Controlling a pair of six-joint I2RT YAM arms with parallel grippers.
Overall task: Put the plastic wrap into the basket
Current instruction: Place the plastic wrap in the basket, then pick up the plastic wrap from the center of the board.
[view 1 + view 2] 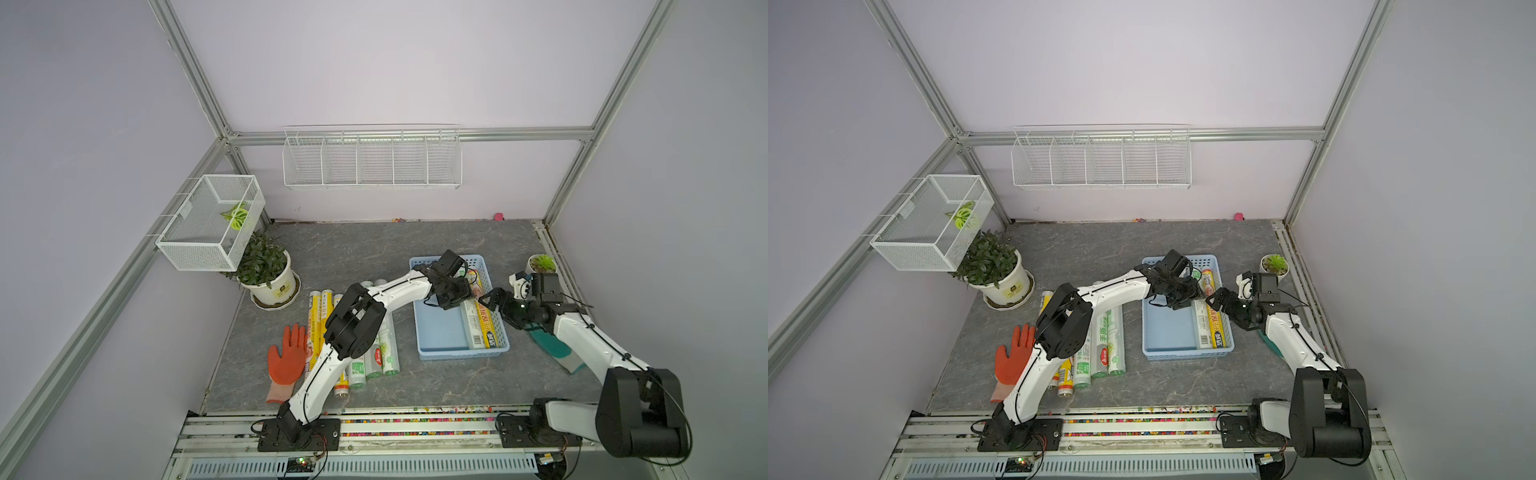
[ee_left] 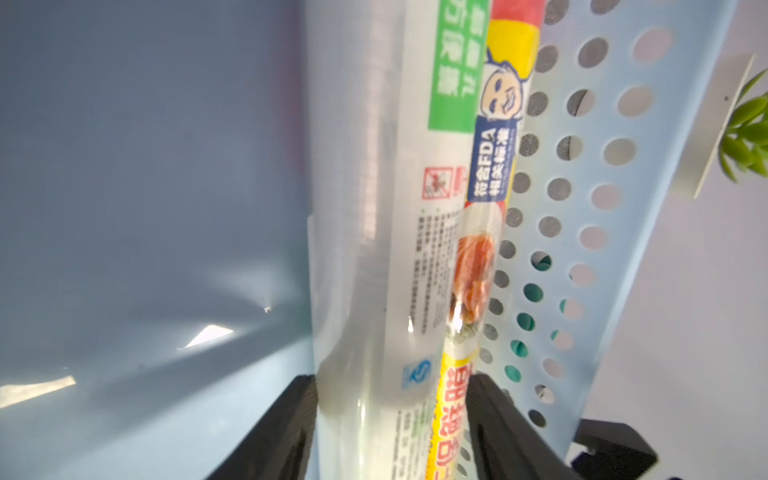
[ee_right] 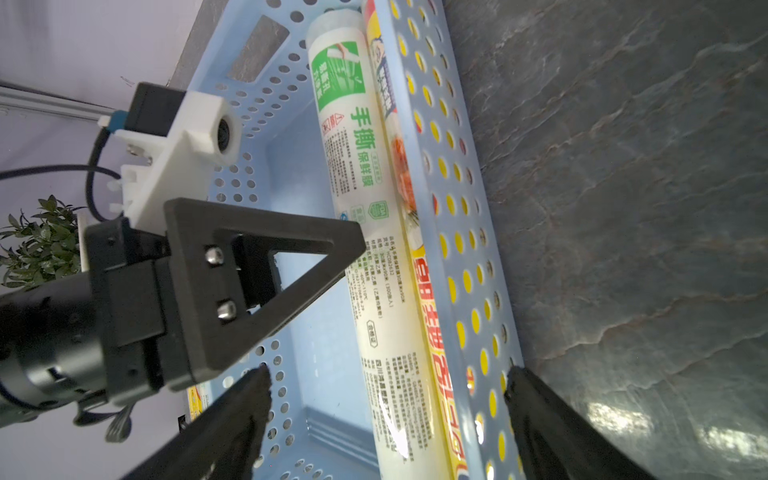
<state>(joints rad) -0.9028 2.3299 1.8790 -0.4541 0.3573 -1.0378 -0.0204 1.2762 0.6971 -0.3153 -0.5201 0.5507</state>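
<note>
The light blue basket [image 1: 461, 355] [image 1: 1183, 355] sits right of centre. Two rolls of plastic wrap lie along its right wall: a whitish one with green print [image 1: 471, 328] [image 2: 374, 249] [image 3: 365, 249] and a yellow one [image 1: 486, 328] [image 2: 494, 166] [image 3: 428, 291]. My left gripper [image 1: 457, 296] [image 1: 1187, 296] [image 2: 390, 415] reaches down into the basket. It is open and straddles the whitish roll, and the yellow roll shows in the gap beside one finger. My right gripper [image 1: 488, 301] [image 1: 1214, 301] [image 3: 386, 390] hangs open over the basket's right wall [image 3: 478, 291]. Several more rolls [image 1: 388, 353] [image 1: 1113, 340] lie on the table under the left arm.
An orange glove [image 1: 286, 357] lies left of the loose rolls, with a potted plant [image 1: 266, 270] behind them. A small succulent [image 1: 542, 262] stands by the right rail. A teal glove [image 1: 557, 345] lies under the right arm. A wire-mesh box [image 1: 212, 220] and a wire rack [image 1: 372, 160] hang on the walls.
</note>
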